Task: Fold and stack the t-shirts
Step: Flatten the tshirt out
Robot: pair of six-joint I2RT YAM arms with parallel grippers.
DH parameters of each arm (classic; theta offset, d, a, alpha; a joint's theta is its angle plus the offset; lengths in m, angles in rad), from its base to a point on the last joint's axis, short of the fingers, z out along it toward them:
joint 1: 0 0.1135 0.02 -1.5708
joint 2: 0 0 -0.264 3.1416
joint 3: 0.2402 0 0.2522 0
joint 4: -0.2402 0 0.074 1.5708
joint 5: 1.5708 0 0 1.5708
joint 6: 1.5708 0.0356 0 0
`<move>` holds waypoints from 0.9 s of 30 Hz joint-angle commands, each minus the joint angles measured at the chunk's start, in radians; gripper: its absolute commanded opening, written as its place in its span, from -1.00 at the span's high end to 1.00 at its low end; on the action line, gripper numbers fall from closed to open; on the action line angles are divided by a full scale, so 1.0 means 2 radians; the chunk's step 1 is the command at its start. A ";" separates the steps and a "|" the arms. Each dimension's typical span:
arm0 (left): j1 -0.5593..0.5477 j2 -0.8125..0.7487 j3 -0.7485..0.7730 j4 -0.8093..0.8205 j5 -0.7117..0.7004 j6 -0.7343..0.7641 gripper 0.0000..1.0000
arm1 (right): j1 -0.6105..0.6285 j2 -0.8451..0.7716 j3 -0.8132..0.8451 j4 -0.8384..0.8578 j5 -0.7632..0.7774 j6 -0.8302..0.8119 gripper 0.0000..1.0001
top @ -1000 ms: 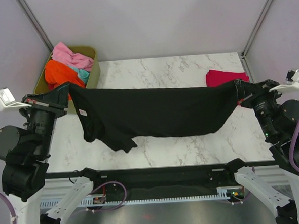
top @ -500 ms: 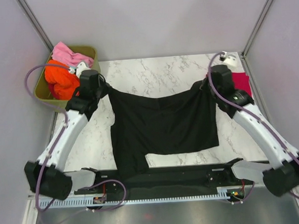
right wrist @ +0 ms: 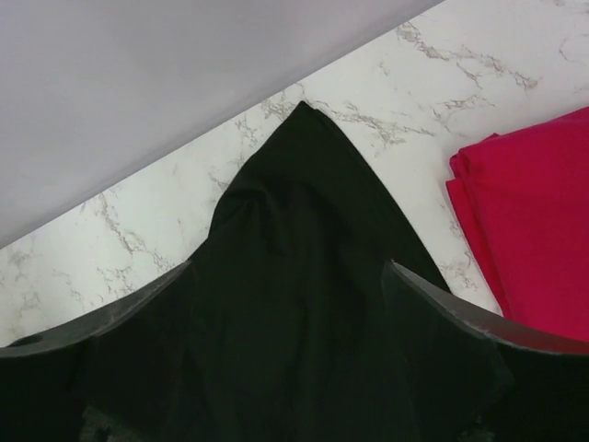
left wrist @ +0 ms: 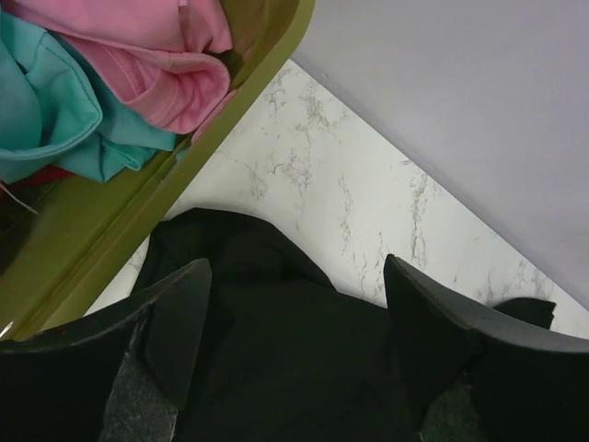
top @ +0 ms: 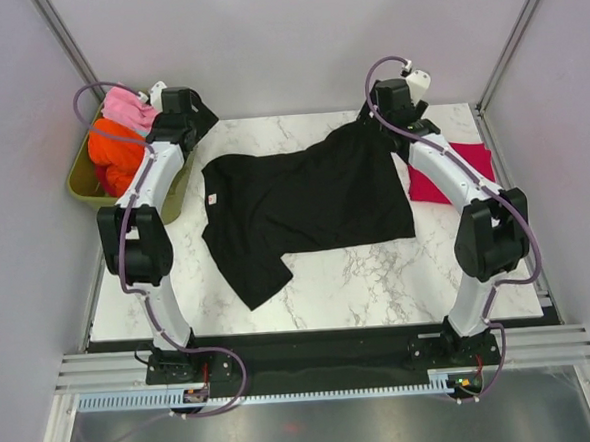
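Cloth fills the olive tub [top: 82,186] at the table's far-left corner: a pink shirt [top: 128,109], an orange shirt [top: 111,157] and a teal shirt [left wrist: 46,120]. Just beside its rim the left gripper [left wrist: 294,276] hangs with jaws spread wide, gripping nothing. The black t-shirt [top: 314,200] lies opened out and wrinkled across the middle of the marble table [top: 379,276]; above its far-right corner the right gripper [right wrist: 285,272] is likewise splayed and empty, the folded crimson t-shirt [top: 452,166] just beside on the right.
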 commanded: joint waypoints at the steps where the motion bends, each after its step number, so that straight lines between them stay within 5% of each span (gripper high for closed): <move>1: -0.001 -0.036 0.012 -0.004 0.020 0.019 -0.66 | 0.000 -0.029 -0.001 0.016 -0.009 -0.006 -0.74; 6: -0.001 -0.129 -0.083 -0.007 0.052 -0.015 -0.69 | -0.001 -0.096 -0.108 -0.016 -0.017 0.026 -0.54; 9: 0.000 -0.185 -0.176 -0.007 0.050 -0.047 -0.99 | -0.001 -0.160 -0.199 -0.024 -0.013 0.047 -0.45; 13: 0.012 -0.278 -0.299 -0.009 0.078 -0.083 -0.99 | -0.002 -0.235 -0.299 -0.036 -0.011 0.058 -0.41; 20: 0.012 -0.361 -0.426 -0.033 0.174 -0.103 -0.63 | -0.002 -0.306 -0.413 -0.070 -0.029 0.093 -0.31; 27: -0.019 -0.427 -0.526 -0.059 0.173 -0.103 -0.57 | -0.001 -0.283 -0.465 -0.057 -0.012 0.103 -0.09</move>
